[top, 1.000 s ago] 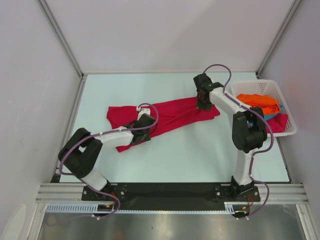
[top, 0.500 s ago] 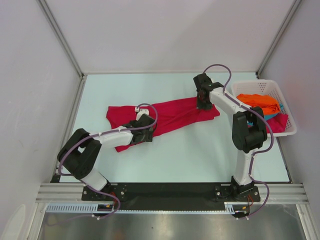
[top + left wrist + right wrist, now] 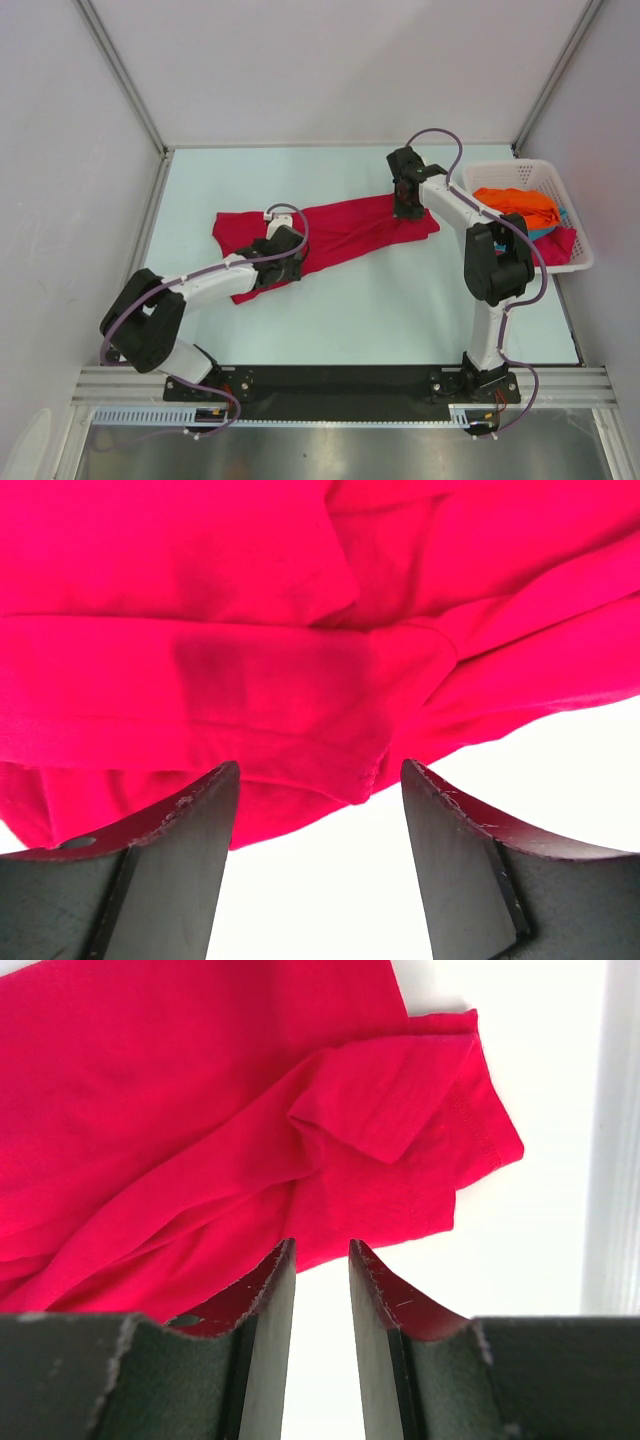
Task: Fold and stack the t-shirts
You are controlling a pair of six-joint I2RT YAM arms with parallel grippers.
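A crimson red t-shirt (image 3: 345, 228) lies spread and rumpled across the middle of the table. My left gripper (image 3: 284, 262) is open at its near-left edge. In the left wrist view my left gripper (image 3: 320, 780) has its jaws wide apart over bare table, with the shirt's hem (image 3: 250, 630) just beyond them. My right gripper (image 3: 406, 208) is at the shirt's far right end. In the right wrist view my right gripper (image 3: 322, 1250) is narrowly open and empty, just short of a sleeve (image 3: 400, 1110). An orange t-shirt (image 3: 515, 205) and a sliver of a teal one (image 3: 562, 216) lie in the basket.
A white slatted basket (image 3: 545, 165) stands at the table's right edge, with more red cloth (image 3: 562, 246) hanging at its near side. Metal frame posts (image 3: 120, 75) rise at the back corners. The basket's side shows in the right wrist view.
My left arm's elbow has swung to the left and its gripper has shifted slightly farther onto the shirt's near edge. The right arm and the shirt have not visibly moved.
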